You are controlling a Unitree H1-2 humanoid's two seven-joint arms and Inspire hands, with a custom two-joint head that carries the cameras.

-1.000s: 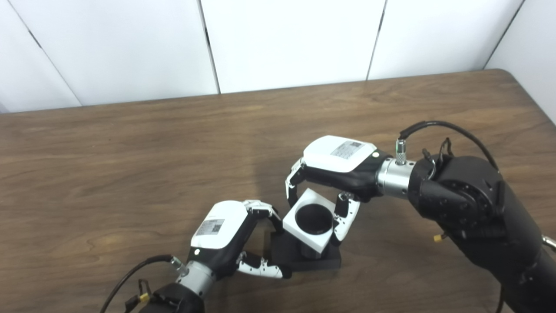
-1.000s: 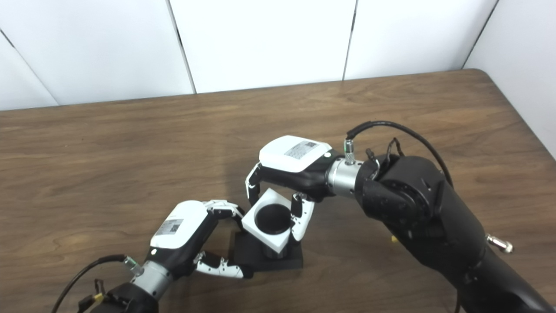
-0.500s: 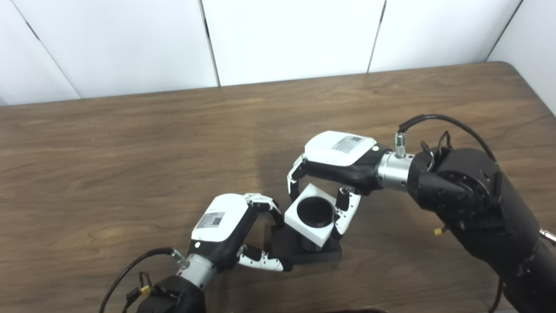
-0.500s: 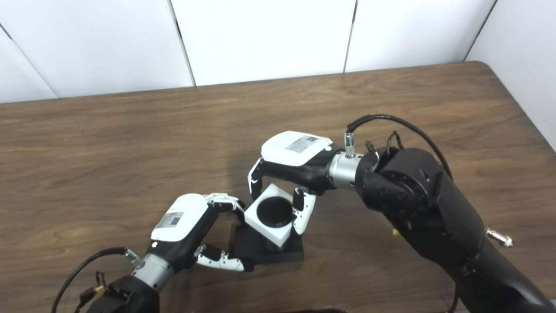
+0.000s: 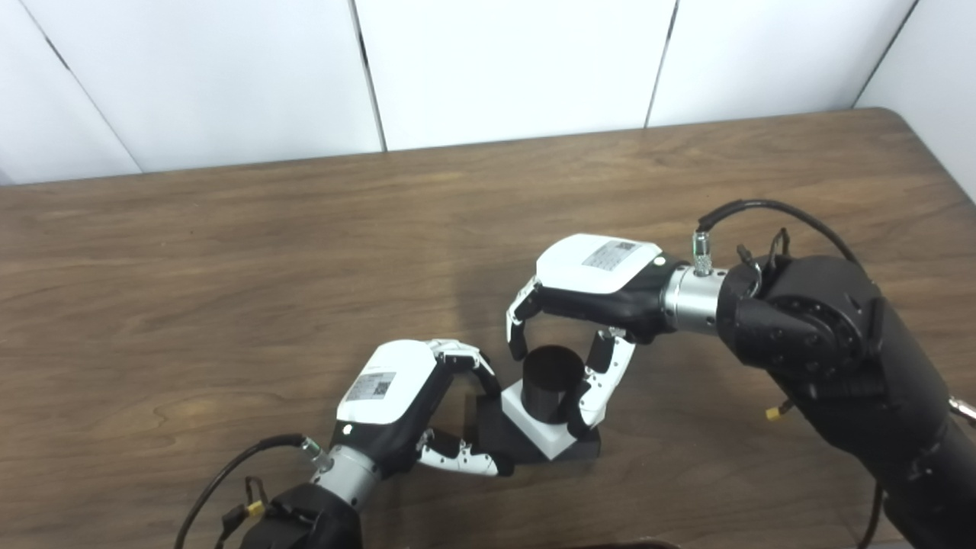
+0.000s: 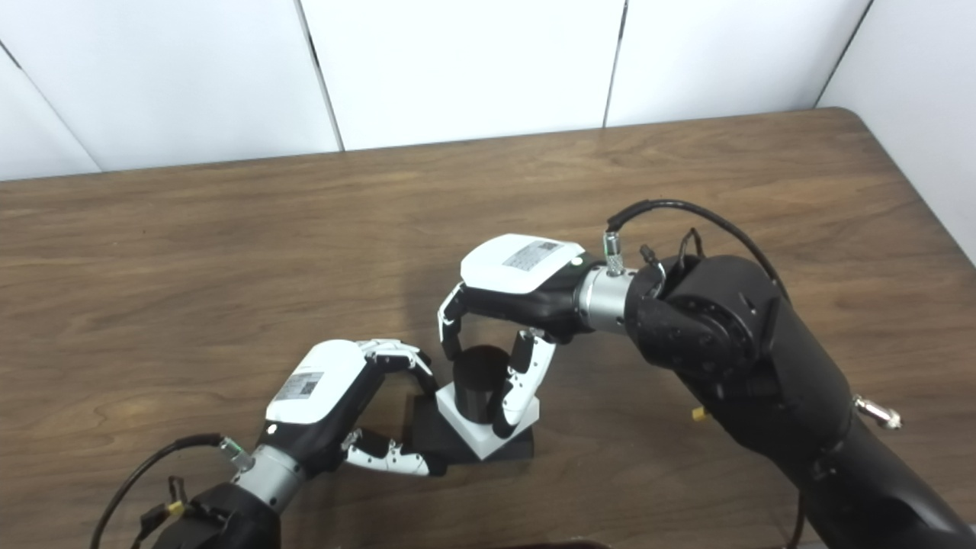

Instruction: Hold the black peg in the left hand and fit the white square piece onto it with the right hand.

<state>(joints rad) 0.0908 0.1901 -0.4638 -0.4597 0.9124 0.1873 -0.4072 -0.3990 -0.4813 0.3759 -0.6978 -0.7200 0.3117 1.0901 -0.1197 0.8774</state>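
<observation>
On your wooden counter point(image 5: 229, 252) the black peg point(image 5: 550, 374) stands upright on its flat black base point(image 5: 496, 442), near the front edge and a little right of centre. The white square piece point(image 5: 537, 431) sits low around the peg, resting on the base, so the round black post rises clear through its hole.

Your left hand point(image 5: 396, 400) comes in from the lower left and grips the base: its upper fingers point(image 5: 465, 358) curl over the left rear corner and the thumb presses along the front left edge.

Your right hand point(image 5: 591, 293) arches over the peg from the right. Its fingers are spread either side of the post, the nearer ones reaching down to touch the white piece's right side; whether they clamp it or only rest against it, you cannot tell.
</observation>
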